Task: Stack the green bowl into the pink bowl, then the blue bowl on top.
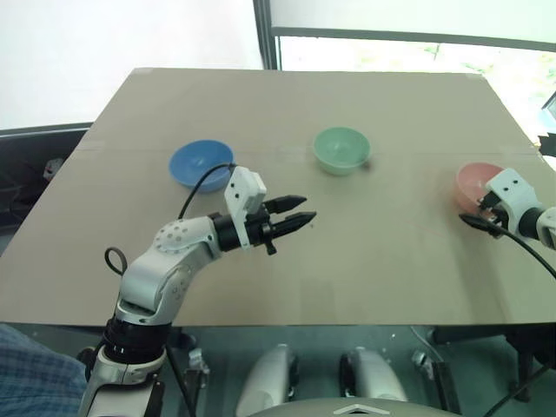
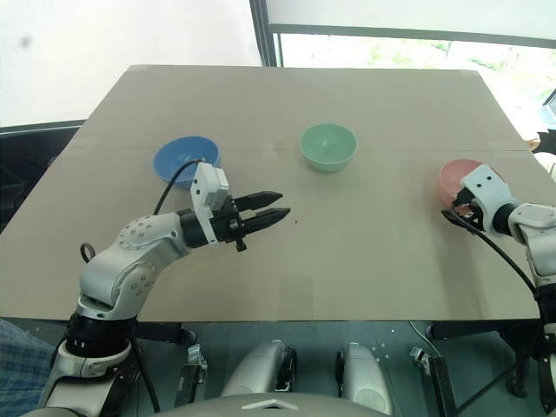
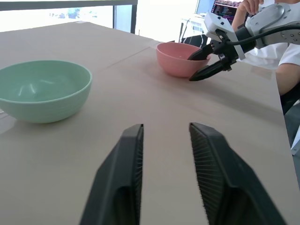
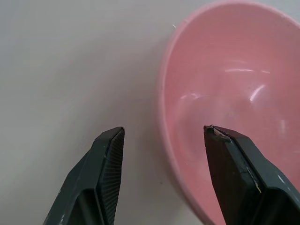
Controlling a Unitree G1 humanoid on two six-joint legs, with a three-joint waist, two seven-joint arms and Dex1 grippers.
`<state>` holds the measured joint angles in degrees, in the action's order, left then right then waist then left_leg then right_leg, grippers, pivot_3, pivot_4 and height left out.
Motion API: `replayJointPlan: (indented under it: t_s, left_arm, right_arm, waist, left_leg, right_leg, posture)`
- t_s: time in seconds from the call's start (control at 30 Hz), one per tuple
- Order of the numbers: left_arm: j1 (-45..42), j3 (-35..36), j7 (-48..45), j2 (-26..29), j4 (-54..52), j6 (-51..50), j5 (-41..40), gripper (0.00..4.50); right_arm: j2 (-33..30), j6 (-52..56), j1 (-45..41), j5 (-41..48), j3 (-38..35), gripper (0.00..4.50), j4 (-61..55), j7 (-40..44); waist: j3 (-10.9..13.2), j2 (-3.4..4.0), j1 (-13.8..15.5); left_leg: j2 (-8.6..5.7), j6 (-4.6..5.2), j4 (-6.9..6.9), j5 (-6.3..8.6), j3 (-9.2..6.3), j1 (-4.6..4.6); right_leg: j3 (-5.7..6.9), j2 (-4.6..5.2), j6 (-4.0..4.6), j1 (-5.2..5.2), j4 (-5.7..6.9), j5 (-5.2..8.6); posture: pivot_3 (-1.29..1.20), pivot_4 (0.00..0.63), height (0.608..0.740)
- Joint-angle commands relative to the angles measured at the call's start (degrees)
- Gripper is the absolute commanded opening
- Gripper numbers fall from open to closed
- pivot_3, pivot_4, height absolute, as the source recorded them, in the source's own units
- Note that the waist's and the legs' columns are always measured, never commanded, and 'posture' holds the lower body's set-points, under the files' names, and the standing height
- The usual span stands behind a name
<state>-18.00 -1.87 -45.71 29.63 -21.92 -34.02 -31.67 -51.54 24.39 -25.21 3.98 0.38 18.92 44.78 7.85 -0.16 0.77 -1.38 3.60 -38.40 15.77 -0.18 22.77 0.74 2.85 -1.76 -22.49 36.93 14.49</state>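
The green bowl [image 1: 341,149] stands upright at the table's far middle, and the blue bowl [image 1: 200,162] sits to its left. The pink bowl [image 1: 476,181] is near the right edge. My left gripper [image 1: 308,208] hovers over the table between the blue and green bowls, pointing level toward the right. Its fingers [image 3: 129,159] are a little apart with nothing between them. My right gripper [image 4: 164,129] is open and straddles the pink bowl's near rim [image 4: 164,108]. One finger [image 4: 234,154] is inside the bowl, the other [image 4: 105,159] outside, neither pressing the rim.
All three bowls rest on a wide brown table [image 1: 365,261] with bare surface in front of them. In the left wrist view a person [image 3: 286,65] in white sits past the table's right side, by a lit screen [image 3: 225,7].
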Motion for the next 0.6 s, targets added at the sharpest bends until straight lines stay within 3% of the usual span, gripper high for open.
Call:
replayJointPlan:
  t_s: [0.03,0.17,0.2,0.43,0.6]
  left_arm:
    - [-0.11,0.46,0.50,-0.07,-2.72,0.36,-0.83,0.13]
    - [0.18,0.68,0.77,0.07,-2.94,0.47,-0.94,0.05]
    - [0.23,0.69,0.80,0.08,-2.96,0.48,-0.94,0.00]
    - [0.70,0.48,1.29,0.07,-3.21,0.78,-0.59,0.00]
    - [0.51,0.32,1.27,-0.05,-2.83,1.33,-0.22,0.00]
  right_arm:
    - [-0.02,-3.04,-2.83,-1.76,0.70,2.85,2.12,0.89]
    - [0.58,-4.34,-4.34,-2.54,1.54,2.85,4.00,1.84]
    - [0.66,-4.55,-4.49,-2.70,1.62,2.32,4.29,2.02]
    - [1.28,-5.77,-5.06,-3.63,1.49,0.08,6.05,2.64]
    - [1.52,-6.39,-5.46,-3.96,1.42,0.08,7.06,2.80]
  waist:
    - [0.00,0.00,-0.01]
    - [0.00,0.00,0.03]
    - [0.00,0.00,0.04]
    - [0.00,0.00,-0.01]
    - [0.00,0.00,0.01]
  left_leg:
    - [0.00,0.00,0.00,0.00,0.00,0.00]
    - [0.00,0.00,0.00,0.00,0.00,0.00]
    - [0.00,0.00,0.00,0.00,0.00,0.00]
    - [0.00,-0.01,0.00,0.00,0.00,0.00]
    - [0.01,-0.01,-0.01,0.00,-0.01,-0.02]
  right_leg:
    - [0.00,0.00,0.00,0.00,0.00,0.00]
    - [0.00,0.00,0.00,0.00,0.00,0.00]
    - [0.00,0.00,0.00,0.00,0.00,0.00]
    - [0.00,0.00,0.00,0.00,0.00,0.00]
    - [-0.01,0.00,0.00,0.01,0.00,0.00]
  posture:
    - [0.00,0.150,0.740]
    - [0.00,0.150,0.740]
    - [0.00,0.150,0.740]
    - [0.00,0.150,0.740]
    - [0.00,0.150,0.740]
